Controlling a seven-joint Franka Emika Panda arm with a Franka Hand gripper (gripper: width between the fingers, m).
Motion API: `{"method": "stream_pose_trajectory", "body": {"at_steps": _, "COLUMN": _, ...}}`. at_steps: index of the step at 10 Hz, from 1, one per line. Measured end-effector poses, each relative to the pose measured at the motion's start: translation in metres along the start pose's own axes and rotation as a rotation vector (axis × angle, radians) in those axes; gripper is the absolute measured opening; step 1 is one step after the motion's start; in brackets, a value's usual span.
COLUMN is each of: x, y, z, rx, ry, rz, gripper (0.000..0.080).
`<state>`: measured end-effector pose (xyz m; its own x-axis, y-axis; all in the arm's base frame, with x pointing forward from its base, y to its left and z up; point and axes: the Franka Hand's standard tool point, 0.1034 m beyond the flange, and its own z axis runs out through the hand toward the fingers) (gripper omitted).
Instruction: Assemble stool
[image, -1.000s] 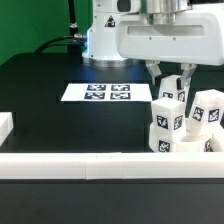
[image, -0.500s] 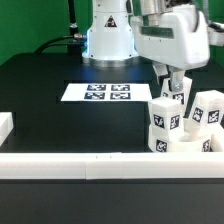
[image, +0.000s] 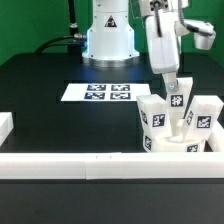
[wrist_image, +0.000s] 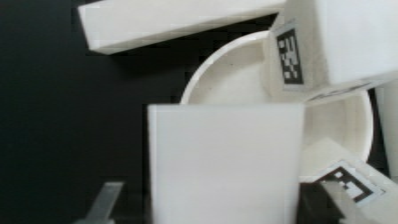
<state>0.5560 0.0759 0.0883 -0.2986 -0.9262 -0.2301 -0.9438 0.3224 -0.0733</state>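
The stool's round white seat (image: 190, 150) lies at the exterior view's right, close behind the front rail. Three blocky white legs with black-and-white tags stand on it: one at the front left (image: 153, 122), one at the right (image: 202, 115), one at the back (image: 178, 104). My gripper (image: 176, 95) comes down from above, and its fingers are shut on the back leg. In the wrist view this leg (wrist_image: 222, 150) fills the space between the fingers, with my gripper (wrist_image: 214, 205) around it and the seat (wrist_image: 231, 80) beneath. Another tagged leg (wrist_image: 329, 45) stands beside it.
The marker board (image: 107, 93) lies flat on the black table behind the stool, toward the exterior view's left. A long white rail (image: 70, 165) runs along the front edge, with a short piece (image: 5, 125) at the left. The robot base (image: 108, 40) stands at the back.
My gripper has turned about its vertical axis. The seat and its legs have turned with it, and the front leg now sits further left.
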Motion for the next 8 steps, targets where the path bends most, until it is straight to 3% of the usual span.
{"method": "stream_pose_trajectory", "body": {"at_steps": 2, "x": 0.002, "y": -0.002, "z": -0.002, "rx": -0.008, "ry": -0.005, "rz": 0.146, "gripper": 0.0337}}
{"method": "stream_pose_trajectory", "body": {"at_steps": 3, "x": 0.004, "y": -0.002, "z": -0.003, "rx": -0.027, "ry": -0.008, "rz": 0.153, "gripper": 0.0337}}
{"method": "stream_pose_trajectory", "body": {"at_steps": 5, "x": 0.003, "y": -0.002, "z": -0.002, "rx": -0.027, "ry": -0.009, "rz": 0.191, "gripper": 0.0337}}
{"method": "stream_pose_trajectory", "body": {"at_steps": 6, "x": 0.003, "y": -0.002, "z": -0.003, "rx": -0.030, "ry": -0.012, "rz": 0.142, "gripper": 0.0517}}
{"method": "stream_pose_trajectory", "body": {"at_steps": 7, "x": -0.002, "y": -0.003, "z": -0.010, "rx": -0.042, "ry": -0.028, "rz": 0.089, "gripper": 0.0606}}
{"method": "stream_pose_trajectory", "body": {"at_steps": 8, "x": -0.009, "y": -0.004, "z": -0.019, "rx": -0.056, "ry": -0.037, "rz": 0.003, "gripper": 0.0606}}
